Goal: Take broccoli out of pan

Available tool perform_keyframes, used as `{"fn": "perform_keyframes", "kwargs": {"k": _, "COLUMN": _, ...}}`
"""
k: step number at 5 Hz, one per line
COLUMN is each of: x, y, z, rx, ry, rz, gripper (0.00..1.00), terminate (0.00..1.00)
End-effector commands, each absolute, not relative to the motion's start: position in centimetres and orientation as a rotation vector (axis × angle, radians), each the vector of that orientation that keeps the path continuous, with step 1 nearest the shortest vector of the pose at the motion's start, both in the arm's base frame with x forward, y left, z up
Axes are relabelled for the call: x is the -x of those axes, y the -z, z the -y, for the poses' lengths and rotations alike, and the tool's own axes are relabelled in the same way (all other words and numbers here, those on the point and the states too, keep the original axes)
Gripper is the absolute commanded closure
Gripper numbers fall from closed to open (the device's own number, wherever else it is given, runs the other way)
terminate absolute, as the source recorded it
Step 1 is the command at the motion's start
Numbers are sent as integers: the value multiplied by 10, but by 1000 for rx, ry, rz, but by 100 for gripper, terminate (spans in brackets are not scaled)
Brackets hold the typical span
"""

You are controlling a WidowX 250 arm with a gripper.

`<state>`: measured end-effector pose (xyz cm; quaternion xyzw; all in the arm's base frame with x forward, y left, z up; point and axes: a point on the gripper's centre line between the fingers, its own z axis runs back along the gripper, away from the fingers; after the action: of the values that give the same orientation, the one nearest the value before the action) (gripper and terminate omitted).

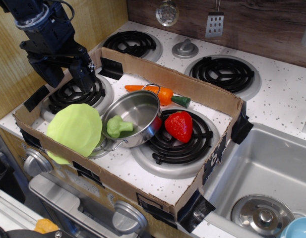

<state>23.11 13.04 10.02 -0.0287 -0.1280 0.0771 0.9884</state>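
The light green broccoli point(117, 126) lies at the lower left lip of the shiny steel pan point(138, 111), stem pointing right into the bowl. The pan is tilted, its opening facing up and left, and rests between the front two burners with wire loop handles at top and bottom. My gripper point(67, 78) hangs over the front left burner inside the box, up and to the left of the pan and well apart from the broccoli. Its jaws stand apart with nothing between them.
A cardboard wall point(192, 89) fences the work area. A large flat lime-green disc point(75, 130) lies left of the pan, touching it. A red strawberry point(179, 126) sits on the front right burner, and a carrot point(165, 94) behind the pan. A sink point(264, 168) is at the right.
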Motion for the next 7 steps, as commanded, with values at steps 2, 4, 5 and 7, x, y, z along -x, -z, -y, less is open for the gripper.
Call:
{"fn": "perform_keyframes", "kwargs": {"k": 2, "x": -239, "y": -108, "z": -132, "rx": 85, "ry": -188, "rz": 224, "gripper": 0, "terminate": 0}}
{"fn": "perform_keyframes", "kwargs": {"k": 4, "x": -259, "y": -109, "z": -123, "rx": 148, "ry": -412, "rz": 188, "gripper": 0, "terminate": 0}}
{"fn": "perform_keyframes", "kwargs": {"k": 5, "x": -262, "y": -94, "z": -114, "rx": 167, "ry": -467, "rz": 265, "gripper": 0, "terminate": 0}}
{"fn": "perform_keyframes", "kwargs": {"k": 7, "x": -275, "y": -82, "z": -106, "rx": 195, "ry": -490, "rz": 296, "gripper": 0, "terminate": 0}}
